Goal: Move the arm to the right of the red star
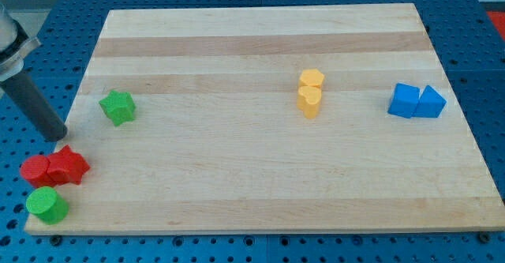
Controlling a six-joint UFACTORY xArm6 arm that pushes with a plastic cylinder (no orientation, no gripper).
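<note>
Red catches our eye first: the red star (69, 166) sits by the board's left edge, down toward the bottom-left corner, and it is touching a red cylinder (35, 170) that lies on its left, right at the rim of the board. Just below that pair, in the bottom-left corner itself, we have a green cylinder (46, 206), close to the reds but apart from them.

Our rod comes in from the view's top left, slanting down, and my tip (57, 136) rests at the left edge of the wooden board (260, 192), just above the red pair and a touch to the left of the star's centre. We see a small gap between tip and star. There are no jaws on this rig for us to report, only the plain rod.

Up and to the right of the tip, a green star (117, 107) stands alone near the left edge. Further across, right of the board's middle, two yellow blocks (311, 93) sit stacked one behind the other, touching. Near the right edge a blue cube (405, 100) and a blue triangular block (431, 103) sit pressed side by side.
</note>
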